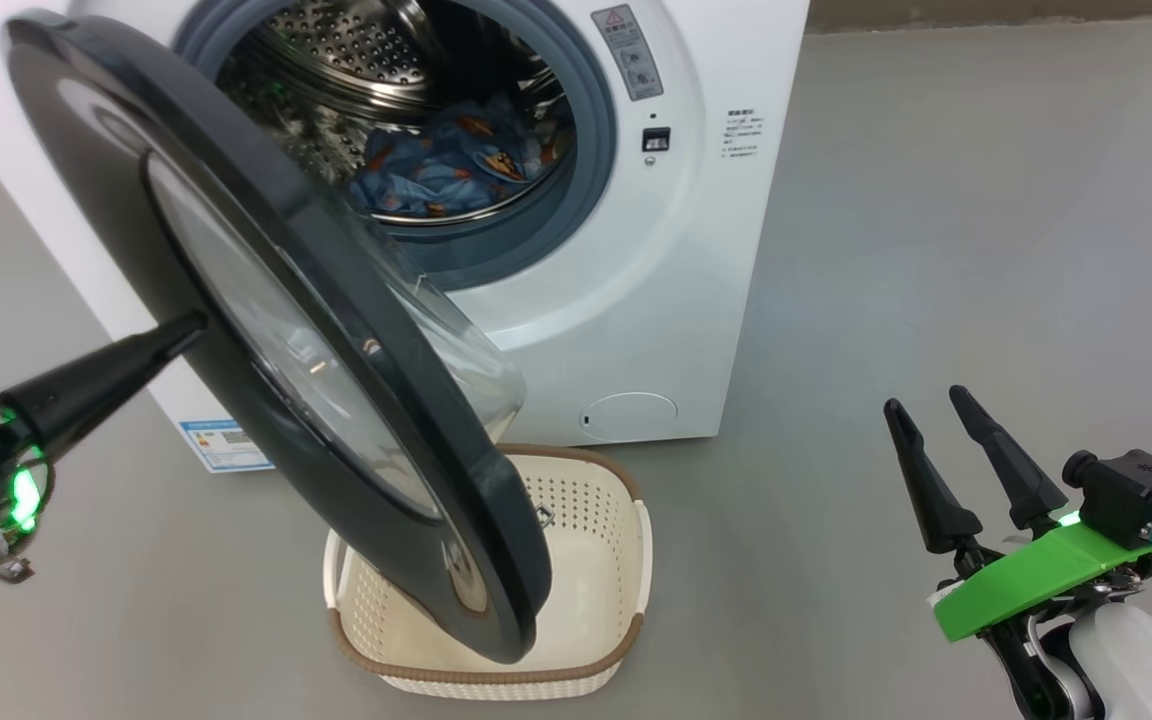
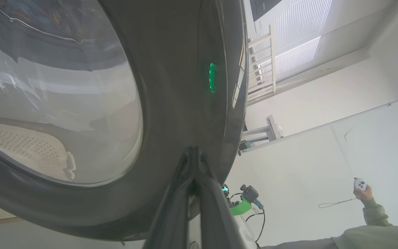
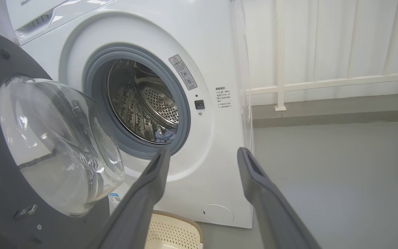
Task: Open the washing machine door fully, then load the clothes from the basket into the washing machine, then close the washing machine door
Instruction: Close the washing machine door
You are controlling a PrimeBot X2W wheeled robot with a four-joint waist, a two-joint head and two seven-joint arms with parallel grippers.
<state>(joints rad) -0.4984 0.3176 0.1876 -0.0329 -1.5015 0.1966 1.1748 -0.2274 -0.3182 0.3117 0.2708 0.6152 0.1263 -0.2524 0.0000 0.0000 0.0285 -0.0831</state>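
Our L claw (image 1: 186,330) is pinched shut, tip on the black outside of the door (image 1: 266,200). Our R claw (image 1: 926,400) is spread wide, holding nothing, off to the side. The basket (image 1: 596,560) sits on the floor (image 1: 936,200) under the half-open door. The clothes (image 1: 456,160) lie inside the washer (image 1: 636,300). A sticker (image 1: 626,50) w/ a red triangle is by the hole; its words are too small to read.

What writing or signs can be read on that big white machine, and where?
"Hisense", partly cut off by the picture's edge, on the top panel of the washing machine.
A warning triangle on the grey sticker; its wording is too small to read.
Printed block on the front: too small to read.
Blue label low on the front: too blurred to read.
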